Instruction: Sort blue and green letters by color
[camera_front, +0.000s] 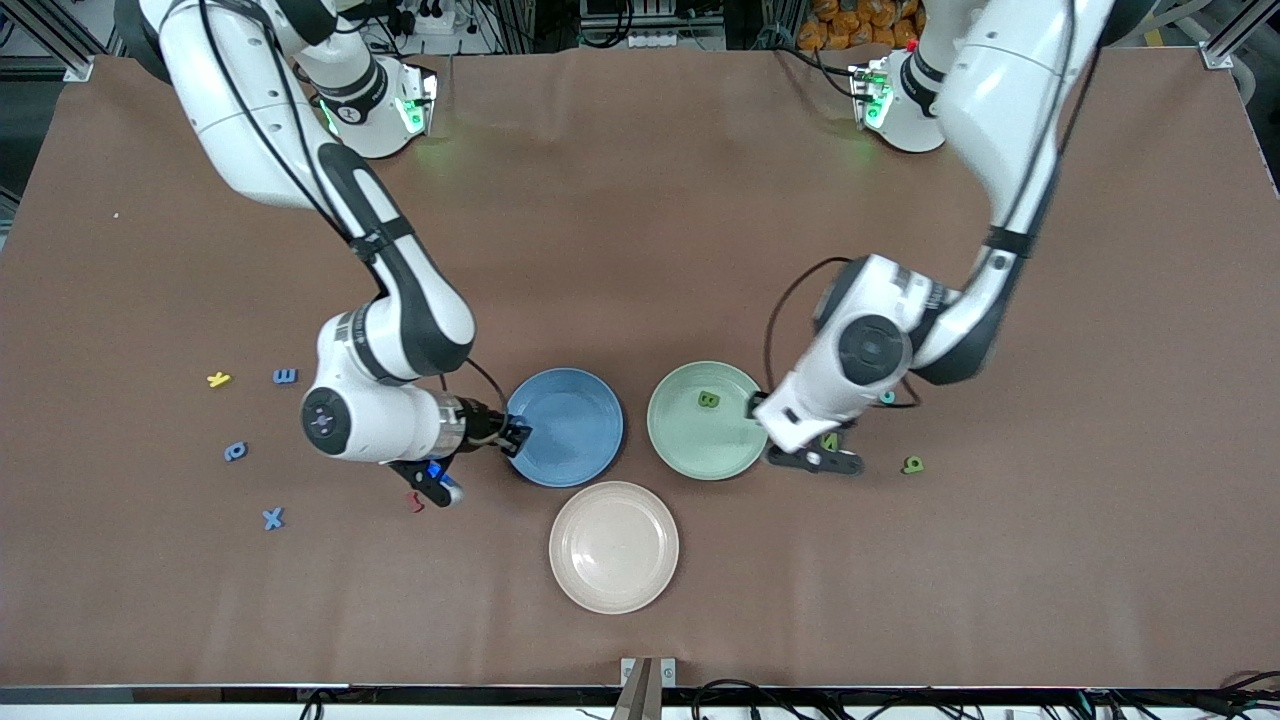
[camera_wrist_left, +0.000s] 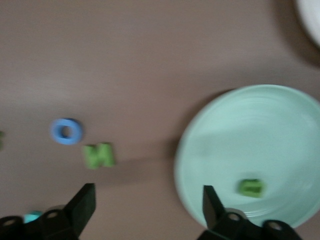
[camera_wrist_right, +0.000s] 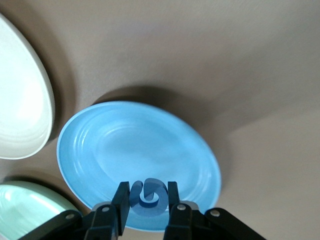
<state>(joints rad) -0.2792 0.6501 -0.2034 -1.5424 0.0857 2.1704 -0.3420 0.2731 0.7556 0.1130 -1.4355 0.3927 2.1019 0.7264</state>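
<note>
Two risks: the right gripper (camera_wrist_right: 145, 205), pinching a blue letter (camera_wrist_right: 148, 195) over the blue plate's (camera_front: 590, 420) rim, could drop it outside; the left gripper (camera_wrist_left: 148, 205), jaws spread, could nudge the green plate (camera_wrist_left: 280, 130).

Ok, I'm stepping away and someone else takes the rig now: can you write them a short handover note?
Right gripper: shut on a blue letter, over the rim of the blue plate, not yet dropped.
Left gripper: open, holding nothing, over the table beside the green plate.
Done: one green letter B lies in the green plate. The blue plate holds nothing yet.
Left: green letters on the table beside the green plate, one toward the left arm's end, one under the left gripper by a blue O. Blue letters lie toward the right arm's end. The beige plate is unused.
</note>
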